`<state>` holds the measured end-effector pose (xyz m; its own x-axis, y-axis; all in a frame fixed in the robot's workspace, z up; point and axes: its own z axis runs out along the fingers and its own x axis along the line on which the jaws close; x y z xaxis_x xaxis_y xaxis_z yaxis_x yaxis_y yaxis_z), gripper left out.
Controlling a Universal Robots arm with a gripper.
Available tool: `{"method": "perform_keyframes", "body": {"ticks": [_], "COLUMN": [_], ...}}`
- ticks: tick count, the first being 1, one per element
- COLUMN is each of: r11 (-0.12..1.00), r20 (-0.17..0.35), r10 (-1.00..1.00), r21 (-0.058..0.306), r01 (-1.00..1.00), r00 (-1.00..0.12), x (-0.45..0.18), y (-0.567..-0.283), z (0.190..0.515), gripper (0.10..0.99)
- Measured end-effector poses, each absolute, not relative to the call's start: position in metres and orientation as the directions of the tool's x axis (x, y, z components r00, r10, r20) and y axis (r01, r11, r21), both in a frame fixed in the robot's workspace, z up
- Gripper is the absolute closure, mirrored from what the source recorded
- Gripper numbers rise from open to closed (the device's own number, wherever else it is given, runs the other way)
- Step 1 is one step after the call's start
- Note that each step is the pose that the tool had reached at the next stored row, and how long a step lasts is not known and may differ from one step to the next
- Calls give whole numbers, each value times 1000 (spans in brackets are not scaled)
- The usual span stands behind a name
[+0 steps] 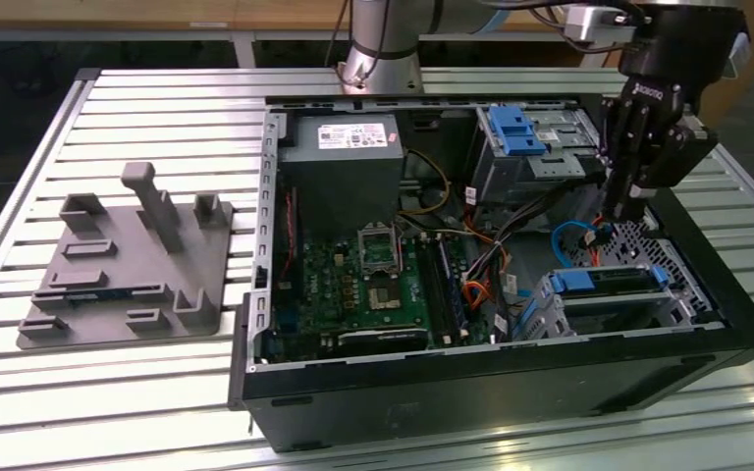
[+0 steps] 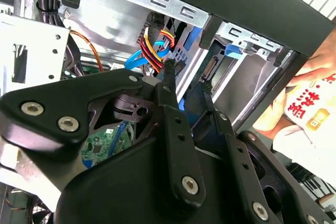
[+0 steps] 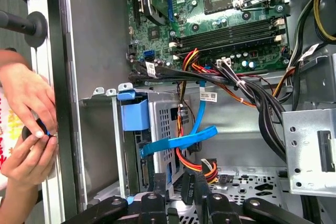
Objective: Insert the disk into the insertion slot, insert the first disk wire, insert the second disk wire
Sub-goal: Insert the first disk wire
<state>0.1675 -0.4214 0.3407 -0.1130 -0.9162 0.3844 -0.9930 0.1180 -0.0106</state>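
Observation:
The disk [image 1: 603, 282], silver with a blue bracket, lies inside the insertion slot [image 1: 544, 316], a perforated metal cage at the near corner of the open computer case on the exterior view's right. In the first wrist view the disk's blue bracket [image 3: 135, 115] shows at the cage's mouth. My gripper [image 1: 619, 204] hangs just above the loose wires behind the cage. A blue flat wire [image 3: 202, 132] loops toward the disk's rear. A red, yellow and orange wire bundle [image 2: 155, 45] ends in a black plug right at my gripper [image 2: 189, 75].
A taller metal bay with a blue latch [image 1: 514, 128] stands to the left of the gripper. The motherboard [image 1: 377, 285] and power supply [image 1: 345, 157] take up the case's left part. A grey fixture [image 1: 129, 265] sits on the slatted table. A person's hands [image 3: 26, 108] rest outside the case wall.

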Motion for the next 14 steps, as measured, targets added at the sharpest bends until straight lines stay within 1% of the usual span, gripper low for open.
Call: {"method": "perform_keyframes", "body": {"ticks": [14], "r11": [132], "r20": [384], "r10": [-915], "r21": [-11], "r01": [-991], "r00": [-126], "x": [170], "y": [-421], "z": [336], "gripper": [737]}}
